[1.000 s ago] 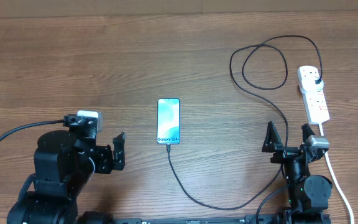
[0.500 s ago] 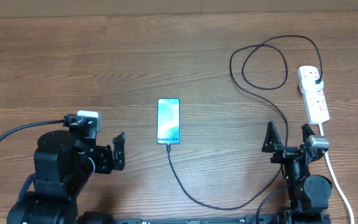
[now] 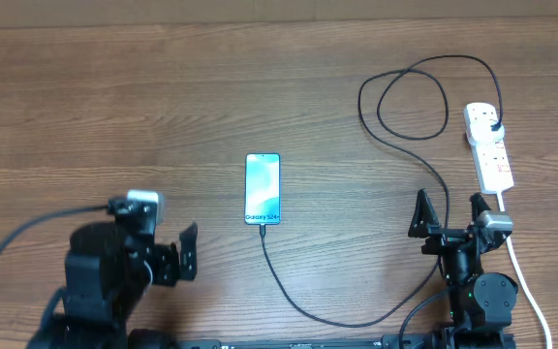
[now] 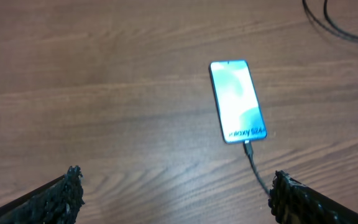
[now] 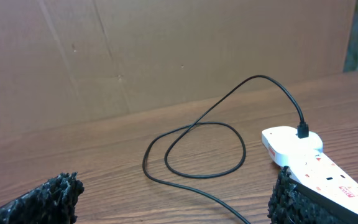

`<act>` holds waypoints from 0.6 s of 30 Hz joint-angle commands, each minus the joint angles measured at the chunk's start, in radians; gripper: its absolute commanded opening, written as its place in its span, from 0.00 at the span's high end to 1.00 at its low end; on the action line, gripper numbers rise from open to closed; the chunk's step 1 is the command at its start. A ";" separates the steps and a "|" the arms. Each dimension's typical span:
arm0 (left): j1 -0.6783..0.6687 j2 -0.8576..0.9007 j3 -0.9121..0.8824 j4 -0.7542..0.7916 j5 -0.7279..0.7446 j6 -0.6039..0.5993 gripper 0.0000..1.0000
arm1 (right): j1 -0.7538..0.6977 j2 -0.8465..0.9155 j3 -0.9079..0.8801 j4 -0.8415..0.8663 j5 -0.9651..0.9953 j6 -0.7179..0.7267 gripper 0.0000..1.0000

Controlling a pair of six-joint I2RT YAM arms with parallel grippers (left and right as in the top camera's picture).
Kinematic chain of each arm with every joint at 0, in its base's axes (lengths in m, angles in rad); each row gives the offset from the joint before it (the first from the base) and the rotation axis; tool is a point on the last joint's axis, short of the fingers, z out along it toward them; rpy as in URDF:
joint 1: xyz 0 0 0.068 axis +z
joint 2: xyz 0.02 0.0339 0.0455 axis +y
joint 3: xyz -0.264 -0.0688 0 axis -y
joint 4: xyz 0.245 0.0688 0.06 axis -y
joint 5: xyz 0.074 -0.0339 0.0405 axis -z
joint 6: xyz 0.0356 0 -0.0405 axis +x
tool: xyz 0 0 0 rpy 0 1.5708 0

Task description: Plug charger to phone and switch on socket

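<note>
The phone (image 3: 263, 188) lies flat mid-table, teal screen up; it also shows in the left wrist view (image 4: 237, 101). The black charger cable (image 3: 289, 291) runs from the phone's near end, where its tip (image 4: 247, 147) touches the phone, loops right and back (image 5: 197, 149), and its plug (image 3: 493, 125) sits in the white socket strip (image 3: 489, 155), also in the right wrist view (image 5: 303, 158). My left gripper (image 3: 184, 257) is open and empty, left of and nearer than the phone (image 4: 176, 193). My right gripper (image 3: 449, 213) is open and empty just before the strip (image 5: 309, 162).
The strip's thick white cord (image 3: 526, 281) runs toward the front edge right of my right arm. A brown cardboard wall (image 5: 166, 50) stands behind the wooden table (image 3: 114, 107).
My left arm has pulled back a little toward the front edge. The right arm, phone and cable have not moved.
</note>
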 commanded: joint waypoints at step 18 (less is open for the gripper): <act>0.002 -0.571 -0.644 0.693 0.056 0.025 0.01 | -0.005 -0.012 -0.011 0.005 -0.002 -0.007 0.00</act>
